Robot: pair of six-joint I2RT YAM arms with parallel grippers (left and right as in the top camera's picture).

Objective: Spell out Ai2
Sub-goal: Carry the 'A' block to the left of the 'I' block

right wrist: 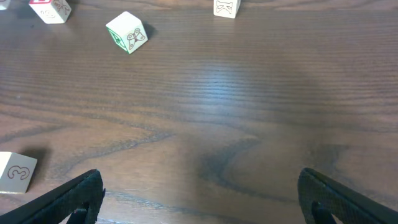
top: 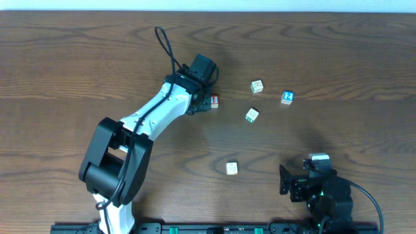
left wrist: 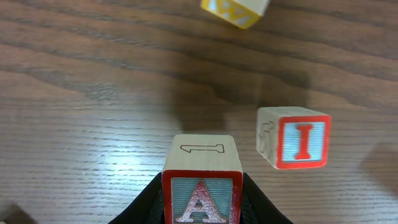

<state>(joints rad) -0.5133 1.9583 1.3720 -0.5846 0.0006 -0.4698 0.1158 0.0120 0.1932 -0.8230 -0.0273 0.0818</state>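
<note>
My left gripper (left wrist: 202, 208) is shut on a red-framed "A" block (left wrist: 202, 186) and holds it low over the wooden table. In the overhead view this gripper (top: 201, 99) hides the block. A red-framed "I" block (left wrist: 293, 137) stands just to the right of the A, a small gap apart; it also shows in the overhead view (top: 214, 101). A blue "2" block (top: 287, 97) lies further right. My right gripper (top: 309, 175) is open and empty near the front right; its jaws (right wrist: 199, 199) span bare table.
A yellow "W" block (left wrist: 236, 9) lies beyond the A. A green-printed block (top: 252, 115) (right wrist: 127, 32), a pale block (top: 257, 86) (right wrist: 227, 7) and a "3" block (top: 232, 168) (right wrist: 15, 173) are scattered on the table.
</note>
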